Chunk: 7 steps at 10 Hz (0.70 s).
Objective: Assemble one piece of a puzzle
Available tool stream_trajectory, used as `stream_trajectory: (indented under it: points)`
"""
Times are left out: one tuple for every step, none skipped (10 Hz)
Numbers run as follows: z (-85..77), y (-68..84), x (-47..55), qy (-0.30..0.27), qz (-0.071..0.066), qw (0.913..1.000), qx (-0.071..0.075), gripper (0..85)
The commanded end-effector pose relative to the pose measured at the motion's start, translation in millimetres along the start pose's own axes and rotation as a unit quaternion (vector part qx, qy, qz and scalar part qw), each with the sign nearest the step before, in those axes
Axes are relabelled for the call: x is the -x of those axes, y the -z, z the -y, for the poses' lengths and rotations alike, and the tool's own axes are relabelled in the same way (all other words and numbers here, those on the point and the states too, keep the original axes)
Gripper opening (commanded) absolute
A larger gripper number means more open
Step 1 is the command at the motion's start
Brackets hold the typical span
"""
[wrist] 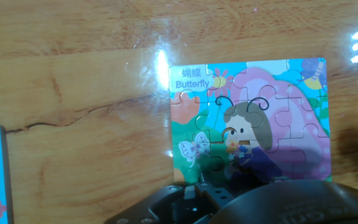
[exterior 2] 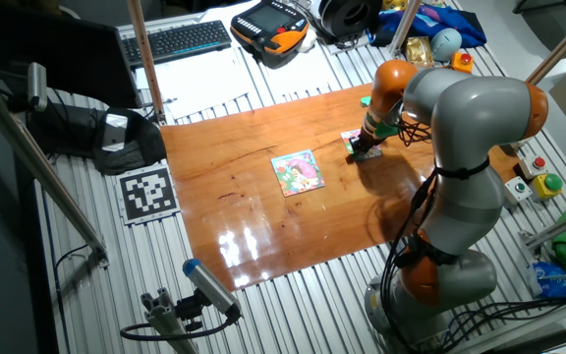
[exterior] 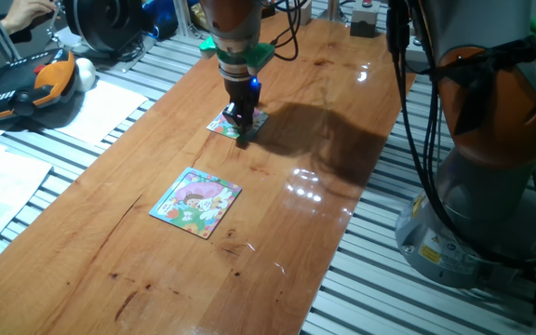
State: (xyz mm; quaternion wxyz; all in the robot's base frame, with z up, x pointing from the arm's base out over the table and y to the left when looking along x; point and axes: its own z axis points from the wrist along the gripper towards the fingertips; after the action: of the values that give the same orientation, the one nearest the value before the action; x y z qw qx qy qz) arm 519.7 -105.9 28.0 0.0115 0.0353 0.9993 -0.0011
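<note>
Pink-and-green puzzle (wrist: 248,115), lettered "Butterfly", lies flat on the wooden table (exterior: 342,112), its picture apparently unbroken; the piece cannot be singled out, so assembly looks nearly or fully done. Directly above, the gripper (exterior: 244,130) stands low over it, finger spread unclear. Well apart lies a larger blue-bordered puzzle (exterior: 196,202), obstructing nothing.

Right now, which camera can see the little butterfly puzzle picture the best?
The hand view: the puzzle shows up large, with the word Butterfly and its cartoon figure readable. In one fixed view it is a small patch partly hidden under the gripper. In the other fixed view it is a mere speck.
</note>
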Motion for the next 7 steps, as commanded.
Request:
stream_trajectory:
  points:
    - [-0.2, -0.2, -0.2, -0.001, 0.000, 1.0000, 0.000, 34.0]
    - [-0.5, -0.7, -0.5, -0.003, 0.000, 1.0000, 0.000, 34.0]
    - [-0.5, -0.9, -0.8, -0.003, 0.001, 1.0000, 0.000, 34.0]
    - [-0.4, -0.9, -0.8, -0.003, 0.001, 1.0000, 0.000, 34.0]
    - [-0.4, -0.9, -0.8, -0.003, 0.001, 1.0000, 0.000, 34.0]
    - [-0.4, -0.9, -0.8, -0.005, 0.001, 1.0000, 0.000, 34.0]
    - [-0.4, -1.0, -0.8, -0.005, 0.001, 1.0000, 0.000, 34.0]
